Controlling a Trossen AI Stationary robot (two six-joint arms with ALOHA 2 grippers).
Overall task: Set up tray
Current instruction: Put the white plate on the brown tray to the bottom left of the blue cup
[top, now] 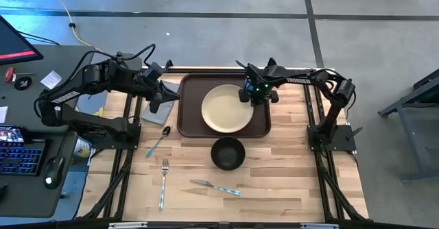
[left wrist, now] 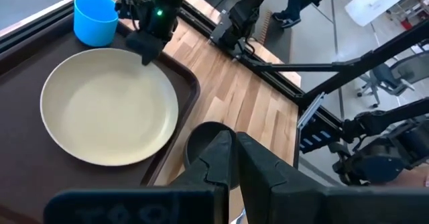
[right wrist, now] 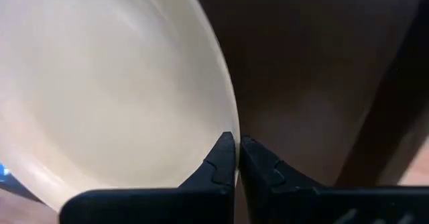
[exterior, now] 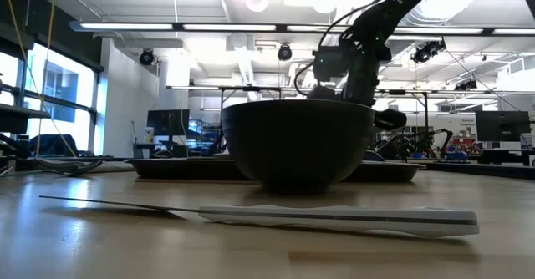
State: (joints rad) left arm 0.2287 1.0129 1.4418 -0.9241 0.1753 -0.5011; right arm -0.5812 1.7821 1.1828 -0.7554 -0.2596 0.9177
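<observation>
Hovering over tray point(top: 188, 123), right fingers point(right wrist: 224, 158) closed on plate point(top: 226, 109) rim, left fingers point(left wrist: 218, 153) slightly open

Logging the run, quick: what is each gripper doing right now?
Left gripper: slightly open, empty, beside the tray.
Right gripper: shut, holding the plate by its rim.

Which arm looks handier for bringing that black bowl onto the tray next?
Probably the right. Its pincer hangs over the tray, holding the plate, and the black bowl sits just below that. The left pincer is off over the grey napkin, farther from the bowl.
</observation>
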